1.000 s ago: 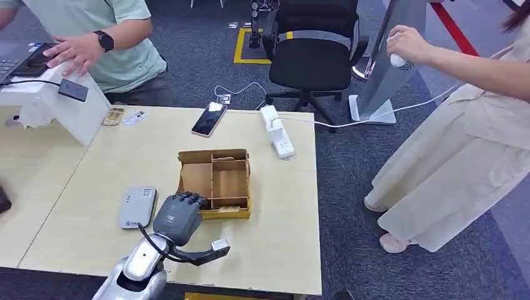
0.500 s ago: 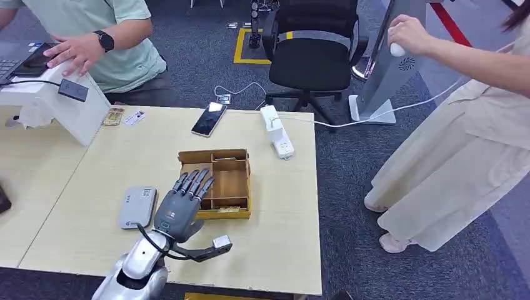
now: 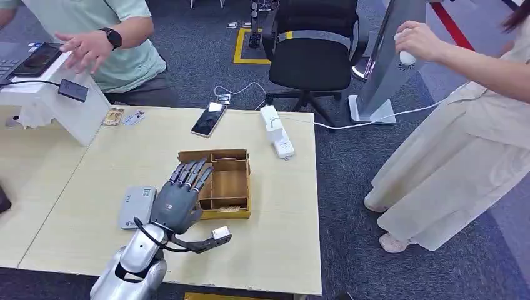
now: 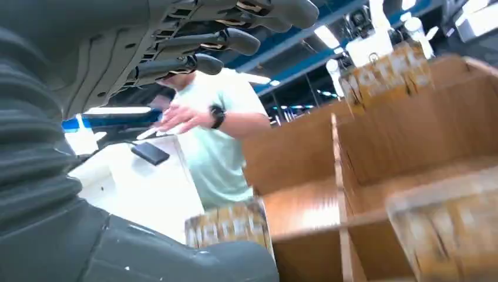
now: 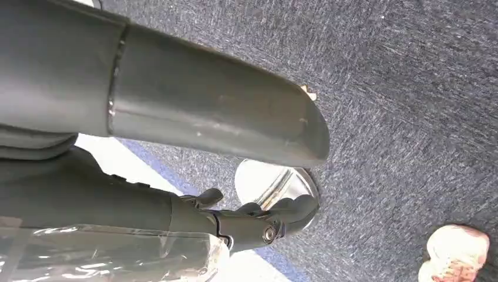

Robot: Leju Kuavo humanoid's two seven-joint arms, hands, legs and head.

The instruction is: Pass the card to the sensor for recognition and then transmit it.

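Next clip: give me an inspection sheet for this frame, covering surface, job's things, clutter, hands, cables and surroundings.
Surface: light wooden table, a second one butted against it on the left.
Job's things: brown divided box mid-table; grey sensor beside it on the left; no card clearly made out.
Clutter: phone and white power strip at the far edge; white stand at far left.
Hands: left hand open, fingers spread over the box's left part; right hand hangs over carpet, state unclear.
Cables: white cord runs from the power strip across the floor.
Surroundings: black chair; seated person far left; standing person on the right.
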